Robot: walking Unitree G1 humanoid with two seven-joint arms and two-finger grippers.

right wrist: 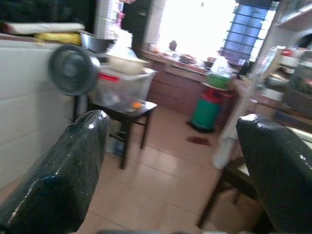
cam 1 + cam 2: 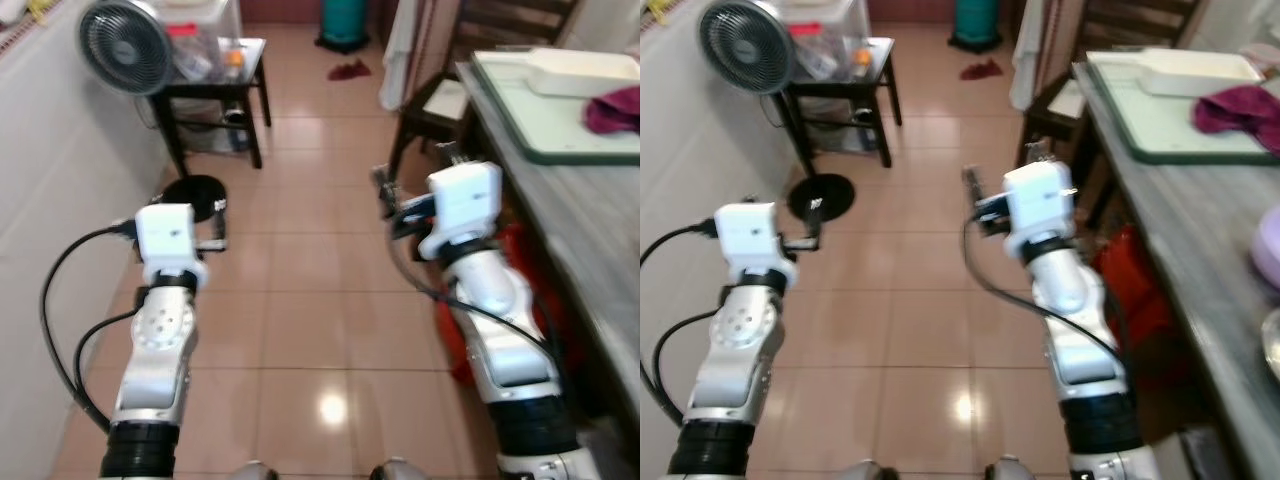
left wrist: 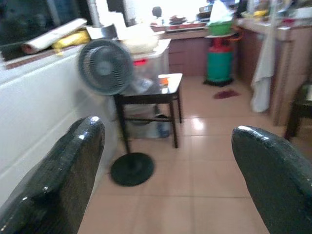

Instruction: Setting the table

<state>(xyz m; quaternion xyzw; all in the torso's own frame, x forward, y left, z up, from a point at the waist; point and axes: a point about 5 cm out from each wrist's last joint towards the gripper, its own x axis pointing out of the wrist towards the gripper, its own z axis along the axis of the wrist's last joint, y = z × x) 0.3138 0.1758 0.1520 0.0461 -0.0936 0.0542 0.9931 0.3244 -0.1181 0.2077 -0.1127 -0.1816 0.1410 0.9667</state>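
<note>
1. The left gripper (image 3: 165, 161) is held out over the tiled floor (image 2: 300, 300); its jaws are spread wide with nothing between them, as the left wrist view shows, with 2 black fingers (image 3: 63, 175) far apart.
2. The right gripper (image 1: 170, 165) is likewise held forward above the floor, just beside the edge of the worktop (image 2: 1200, 230); its jaws are also spread wide and nothing is gripped.
3. Both silver arms are seen extended ahead of the body, the left arm (image 2: 160, 340) near the white wall, the right arm (image 2: 1070, 300) close to the worktop.
4. On the worktop, at the robot's right, a pale tray (image 2: 1150, 120) is seen, and on it a white rectangular dish (image 2: 1200, 70) and a crumpled maroon cloth (image 2: 1235, 105); both are well apart from either gripper.
5. Nearer along the worktop, at the picture's edge, part of a lilac rounded item (image 2: 1268, 245) is visible; what it is cannot be told.
6. A dark wooden chair (image 2: 440, 100) is placed at the far end of the worktop, with a white cloth (image 2: 400, 50) hanging beside it.
7. Ahead on the left, a standing fan (image 2: 125, 45) with a round black base (image 2: 195, 195) is seen beside a small dark side table (image 2: 215, 90) carrying a clear plastic box (image 2: 200, 35).
8. Farther back, a green cylinder (image 2: 345, 20) stands on the floor, with a small red rag (image 2: 348, 70) lying near it.
</note>
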